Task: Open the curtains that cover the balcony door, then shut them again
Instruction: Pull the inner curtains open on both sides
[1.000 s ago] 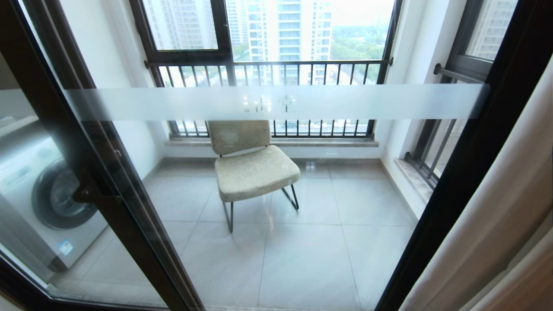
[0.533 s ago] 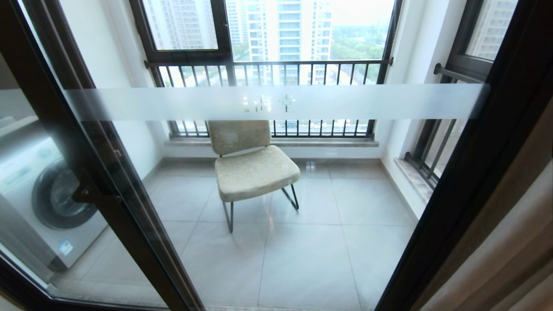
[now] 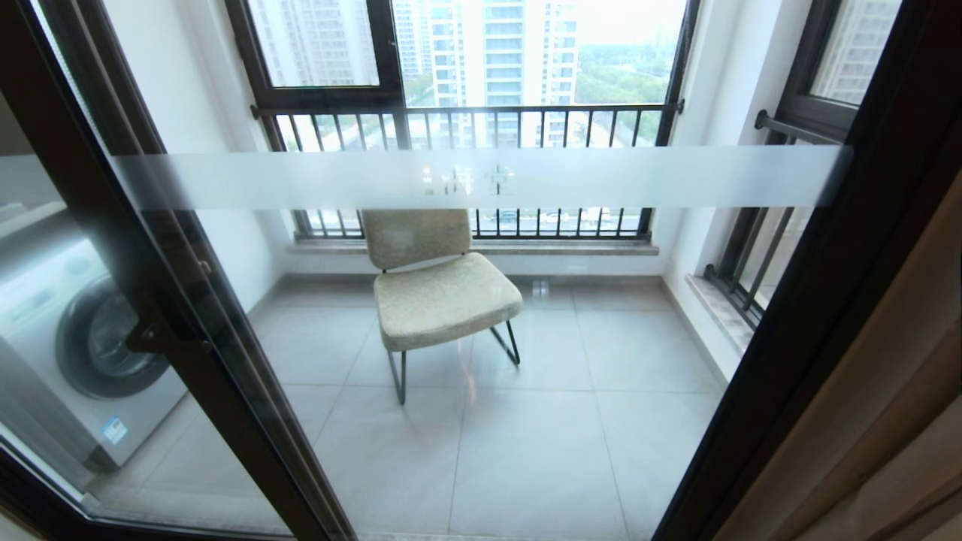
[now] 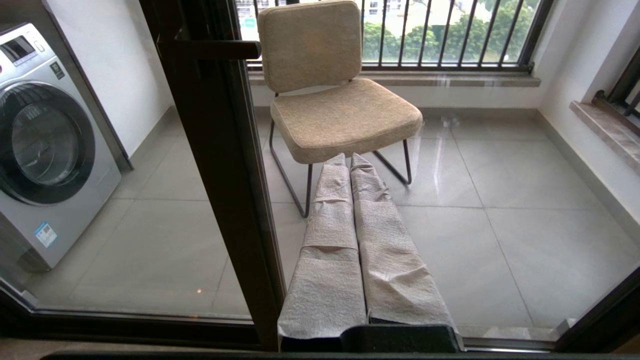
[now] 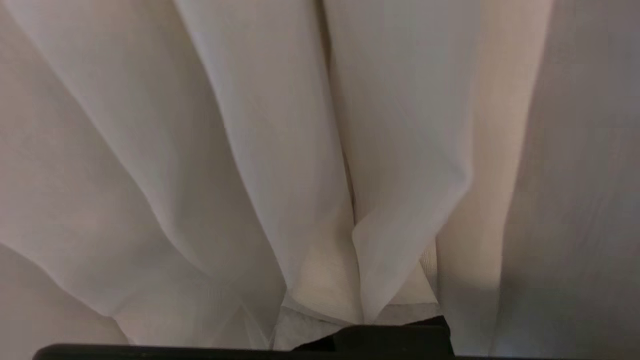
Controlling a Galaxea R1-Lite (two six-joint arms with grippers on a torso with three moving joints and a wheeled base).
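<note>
So the curtains (image 3: 887, 421) are bunched off at the right edge of the head view, just past the black door (image 3: 819, 248) frame, and the glass is uncovered. Through it you can see a chair (image 3: 440, 293), a washer (image 3: 75, 338) off to the left and the railed windows (image 3: 466, 120) at the back. Neither arm shows up in the head view.

The right gripper (image 5: 370, 327) is buried in the fabric. From its wrist cam, white sheer folds (image 5: 280, 150) hang right in front of it and drape over its tips, with a beige drape (image 5: 565, 175) beside them. Only a sliver of the wrapped fingers (image 5: 305, 325) peeks out at the base, so the pics don't really show them, but they read as closed together. Can't tell if any cloth is pinched between them.

The left gripper (image 4: 350, 162) is well away from the curtains. It's pointed at the door glass, fingers pressed together with nothing between them, just beside the door's middle post (image 4: 225, 175), the lever handle (image 4: 210, 49) farther out past its tips, and the chair straight ahead beyond the pane.
</note>
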